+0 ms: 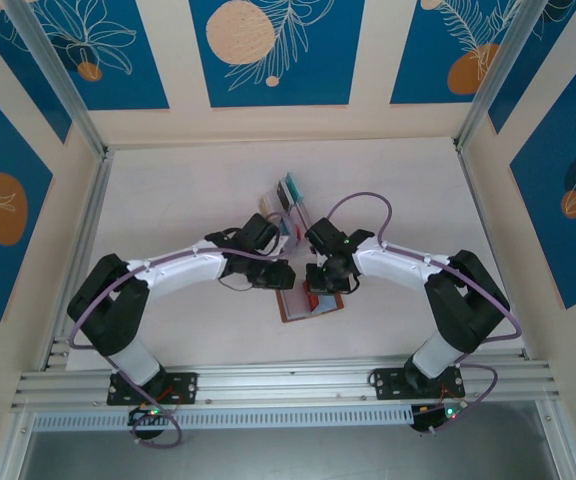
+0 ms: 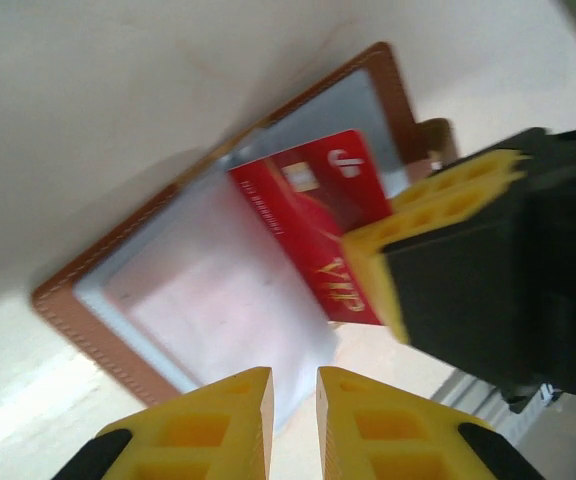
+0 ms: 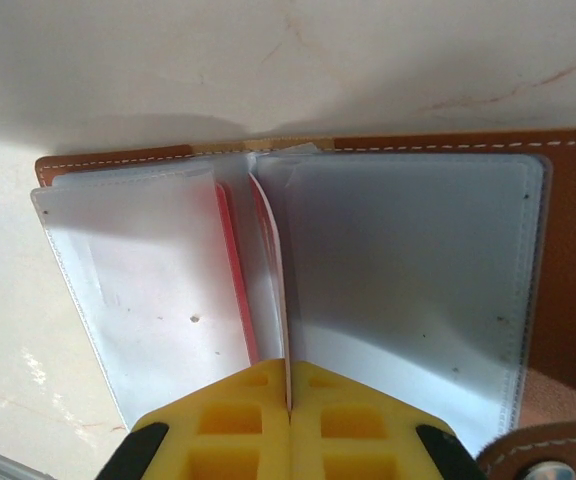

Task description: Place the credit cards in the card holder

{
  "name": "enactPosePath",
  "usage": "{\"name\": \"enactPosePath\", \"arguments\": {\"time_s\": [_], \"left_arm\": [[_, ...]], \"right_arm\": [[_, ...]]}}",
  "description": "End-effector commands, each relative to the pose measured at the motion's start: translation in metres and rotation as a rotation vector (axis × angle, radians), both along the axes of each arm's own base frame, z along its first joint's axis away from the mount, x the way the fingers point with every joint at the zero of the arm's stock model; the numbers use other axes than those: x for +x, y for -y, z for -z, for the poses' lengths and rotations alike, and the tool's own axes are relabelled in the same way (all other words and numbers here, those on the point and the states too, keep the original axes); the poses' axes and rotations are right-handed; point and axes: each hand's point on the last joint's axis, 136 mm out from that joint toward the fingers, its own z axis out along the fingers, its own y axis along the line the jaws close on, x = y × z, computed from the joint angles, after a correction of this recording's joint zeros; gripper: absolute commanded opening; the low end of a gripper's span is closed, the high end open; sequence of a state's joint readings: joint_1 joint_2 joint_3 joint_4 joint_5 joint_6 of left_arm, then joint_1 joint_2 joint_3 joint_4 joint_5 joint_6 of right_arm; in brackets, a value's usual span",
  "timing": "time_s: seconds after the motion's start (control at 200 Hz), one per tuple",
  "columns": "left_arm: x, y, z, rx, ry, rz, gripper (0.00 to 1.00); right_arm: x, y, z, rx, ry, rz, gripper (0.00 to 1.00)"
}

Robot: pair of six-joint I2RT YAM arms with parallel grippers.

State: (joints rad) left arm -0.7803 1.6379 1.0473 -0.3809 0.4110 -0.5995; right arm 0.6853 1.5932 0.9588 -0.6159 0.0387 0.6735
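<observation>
Mid-insert: right gripper [image 3: 289, 385] clamped on red card [image 2: 313, 215], at card holder [image 3: 568, 250] pocket. Left gripper [image 2: 294, 385] jaws slightly apart, empty. You slide card deeper next.

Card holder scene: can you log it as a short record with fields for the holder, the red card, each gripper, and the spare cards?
card holder: open on the table, clear pockets facing up
red card: on edge between two clear pages, gripped at its near end
right gripper: shut on the red card
left gripper: at the holder's edge, fingers nearly together; it is not gripping anything
other cards: standing in a rack beyond the holder
</observation>
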Motion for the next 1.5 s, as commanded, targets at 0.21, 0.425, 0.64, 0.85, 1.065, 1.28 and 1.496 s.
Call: {"name": "enactPosePath", "arguments": {"time_s": [0.21, 0.425, 0.64, 0.85, 1.065, 1.28, 1.496], "left_arm": [[-0.012, 0.03, 0.016, -0.017, -0.071, 0.044, 0.19], [-0.018, 0.021, 0.046, 0.054, -0.107, 0.04, 0.18], [-0.026, -0.011, 0.065, 0.182, -0.081, 0.046, 0.18], [-0.032, -0.023, 0.078, 0.228, -0.098, 0.052, 0.18], [-0.029, -0.024, 0.076, 0.228, -0.092, 0.049, 0.18], [-0.028, -0.025, 0.077, 0.225, -0.095, 0.049, 0.18], [-0.028, -0.028, 0.078, 0.215, -0.104, 0.042, 0.18]], "right_arm": [[-0.01, 0.01, 0.004, 0.003, -0.058, 0.035, 0.0], [-0.01, 0.014, 0.006, 0.011, -0.065, 0.047, 0.0], [-0.008, 0.02, 0.003, 0.033, -0.06, 0.055, 0.0], [-0.002, 0.021, -0.016, 0.136, -0.026, 0.056, 0.0], [-0.006, 0.016, -0.026, 0.264, -0.037, 0.044, 0.0], [-0.019, 0.002, -0.022, 0.386, -0.098, 0.007, 0.0], [-0.025, -0.002, -0.011, 0.44, -0.13, -0.005, 0.0]]}}
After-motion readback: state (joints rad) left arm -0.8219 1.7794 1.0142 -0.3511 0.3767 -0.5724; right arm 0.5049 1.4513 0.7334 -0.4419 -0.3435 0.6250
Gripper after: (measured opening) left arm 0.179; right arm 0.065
